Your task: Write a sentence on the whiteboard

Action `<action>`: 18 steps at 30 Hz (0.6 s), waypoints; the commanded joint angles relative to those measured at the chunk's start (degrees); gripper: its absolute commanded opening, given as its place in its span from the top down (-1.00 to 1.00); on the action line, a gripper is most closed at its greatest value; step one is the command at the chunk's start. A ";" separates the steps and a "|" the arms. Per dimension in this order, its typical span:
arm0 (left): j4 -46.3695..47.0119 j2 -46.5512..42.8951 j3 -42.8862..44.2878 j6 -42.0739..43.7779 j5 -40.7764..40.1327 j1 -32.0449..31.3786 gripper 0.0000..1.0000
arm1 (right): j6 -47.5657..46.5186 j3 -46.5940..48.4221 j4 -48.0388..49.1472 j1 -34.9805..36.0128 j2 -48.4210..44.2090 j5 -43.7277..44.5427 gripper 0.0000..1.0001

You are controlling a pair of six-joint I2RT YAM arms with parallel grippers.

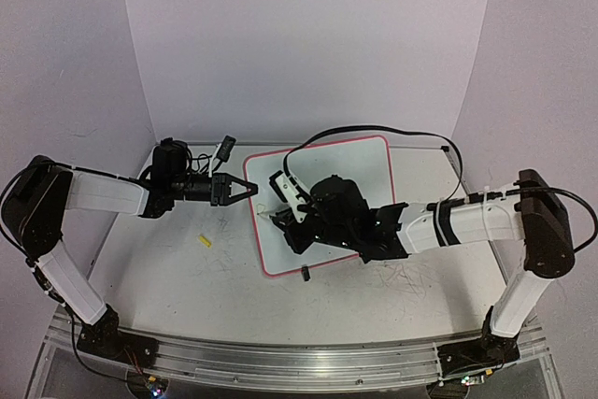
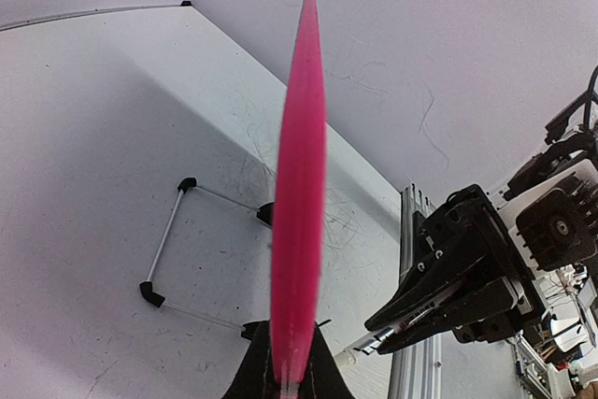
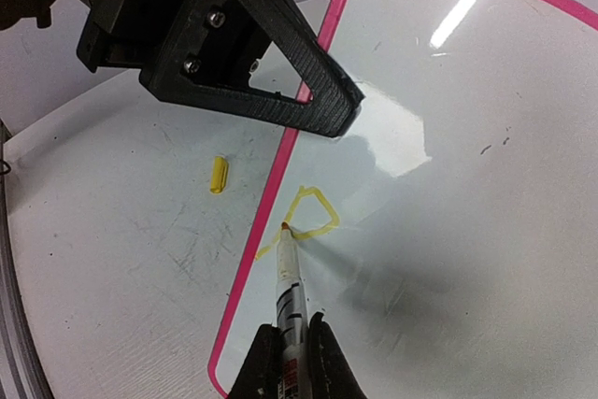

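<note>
The whiteboard (image 1: 360, 163) is white with a pink rim and lies askew mid-table. My left gripper (image 1: 249, 188) is shut on its left rim, which the left wrist view shows edge-on as a pink strip (image 2: 299, 184) between the fingers (image 2: 322, 371). My right gripper (image 3: 291, 329) is shut on a marker (image 3: 290, 287) whose tip touches the board (image 3: 448, 184) near its left rim. Of the sentence only a yellow looped stroke (image 3: 322, 205) shows, with no readable words. In the top view the right gripper (image 1: 280, 221) is over the board's left part.
A yellow marker cap (image 1: 205, 241) lies on the table left of the board, also in the right wrist view (image 3: 218, 175). A wire stand with black corners (image 2: 168, 231) lies on the table. A black cable (image 1: 355, 132) arcs over the board. A black clip (image 1: 306, 275) sits on its near edge.
</note>
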 commanded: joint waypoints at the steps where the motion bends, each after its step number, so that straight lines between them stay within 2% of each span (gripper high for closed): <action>1: 1.94 -0.17 0.85 -0.47 1.84 -0.13 1.00 | 1.25 0.63 -0.42 -0.32 -0.21 4.46 1.00; 8: 1.94 -0.09 0.93 -0.47 1.86 -0.11 1.00 | 2.41 -1.57 -0.50 -0.30 -1.96 8.55 1.00; 18: 1.94 -0.21 0.92 -0.60 1.80 -0.15 1.00 | 3.26 -3.07 -0.94 -0.29 -3.08 10.05 1.00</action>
